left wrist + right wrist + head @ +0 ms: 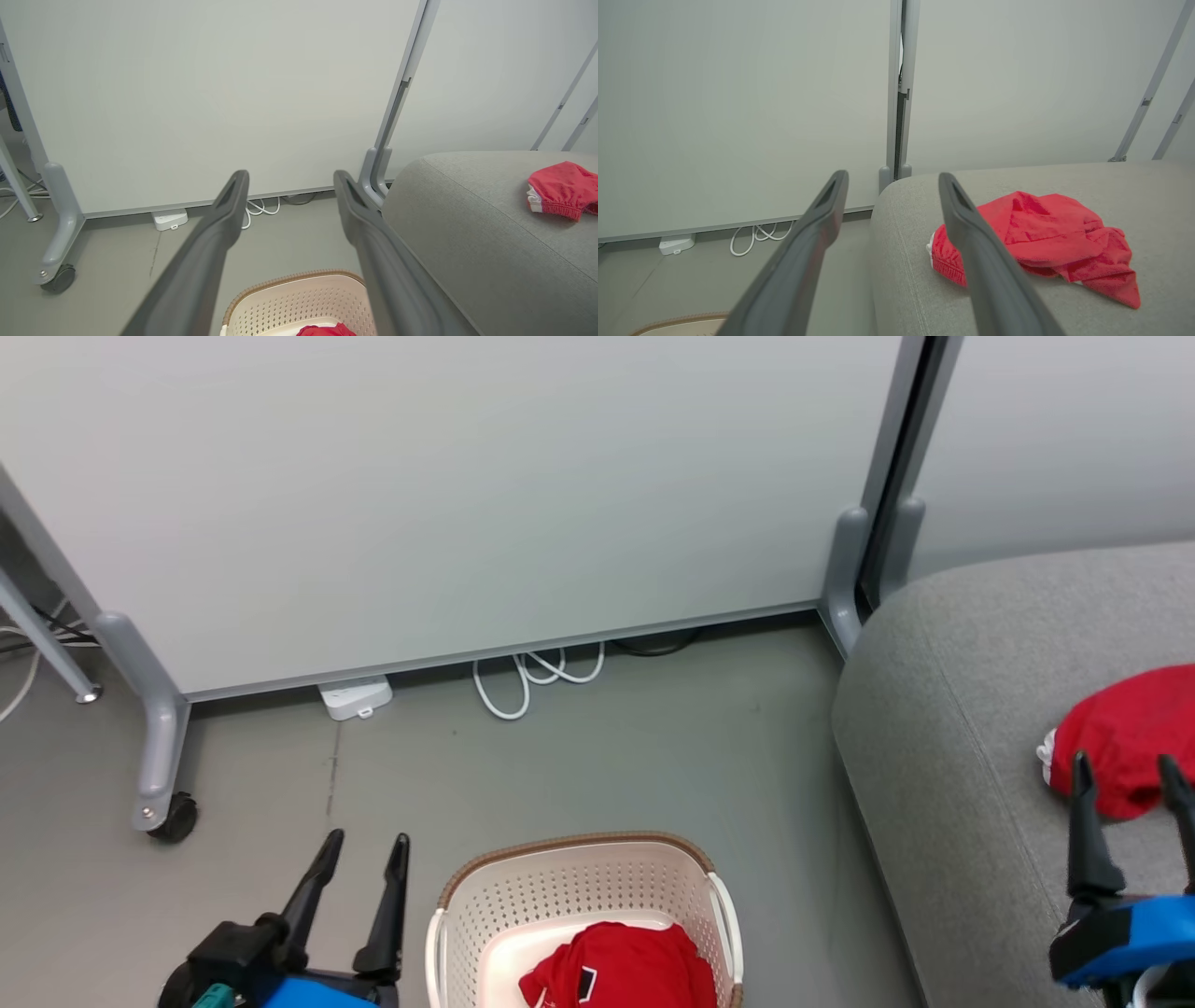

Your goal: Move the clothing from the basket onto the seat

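The cream basket (579,882) with its brown rim stands on the floor at the bottom centre, and a crumpled red garment (621,971) lies inside it. A second red garment (1125,733) rests on the grey seat (943,728) at the right; the right wrist view shows that garment (1057,235) bunched on the cushion (1148,186). My left gripper (367,845) is open over the floor just left of the basket, empty. Above the seat's front, my right gripper (1128,767) is open beside the lying garment, holding nothing.
A pale partition wall (448,495) on grey wheeled feet (163,807) stands behind the basket. A white power strip (355,698) and a coiled white cable (532,677) lie at its base. Bare grey floor (607,756) separates the wall from the basket.
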Robot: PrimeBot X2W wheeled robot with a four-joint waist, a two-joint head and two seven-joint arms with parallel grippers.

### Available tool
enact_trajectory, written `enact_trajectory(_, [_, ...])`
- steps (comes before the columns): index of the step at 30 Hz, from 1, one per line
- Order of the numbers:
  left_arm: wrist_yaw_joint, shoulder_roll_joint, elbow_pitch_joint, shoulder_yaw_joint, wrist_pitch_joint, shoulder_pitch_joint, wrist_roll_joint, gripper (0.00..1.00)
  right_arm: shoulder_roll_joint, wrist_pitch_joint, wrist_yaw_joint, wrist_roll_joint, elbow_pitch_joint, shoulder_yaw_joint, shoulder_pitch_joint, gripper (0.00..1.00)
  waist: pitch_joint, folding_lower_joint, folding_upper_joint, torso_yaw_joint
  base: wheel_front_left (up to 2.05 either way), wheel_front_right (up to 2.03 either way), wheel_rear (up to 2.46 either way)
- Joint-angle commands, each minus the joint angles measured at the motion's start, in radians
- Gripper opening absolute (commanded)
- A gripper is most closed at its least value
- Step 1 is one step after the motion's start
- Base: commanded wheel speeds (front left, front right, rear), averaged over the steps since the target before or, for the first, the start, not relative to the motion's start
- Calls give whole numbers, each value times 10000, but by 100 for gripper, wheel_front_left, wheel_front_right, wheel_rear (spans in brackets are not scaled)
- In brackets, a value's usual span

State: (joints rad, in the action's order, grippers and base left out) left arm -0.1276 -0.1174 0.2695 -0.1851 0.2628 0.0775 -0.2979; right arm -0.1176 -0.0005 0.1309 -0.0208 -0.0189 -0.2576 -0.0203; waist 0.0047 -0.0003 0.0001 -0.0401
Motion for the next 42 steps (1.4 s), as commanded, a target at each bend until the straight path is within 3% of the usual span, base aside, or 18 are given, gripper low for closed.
enact_trajectory(1, [-39,-37,73,268,29,-202,61,100,204,-99,-3,71,-322,142,480,100,-258,3,-1,264,0,0,0])
enact_trajectory(14, [-39,12,342,910,30,-402,137,100,563,-65,-3,-64,-443,1431,1247,100,-174,3,-1,446,0,0,0])
enact_trajectory(30, [-40,-45,354,802,30,-208,207,100,623,-182,-3,-63,-225,1340,881,100,179,3,-1,580,0,0,0])
enact_trajectory(37, [-40,-15,234,607,30,313,173,100,634,-298,-3,-163,-418,1439,184,100,1225,3,-1,350,0,0,0])
enact_trajectory(42, [-40,-148,366,45,30,1263,205,100,524,-542,-3,-228,-657,1638,-1129,100,3125,3,-1,-34,0,0,0])
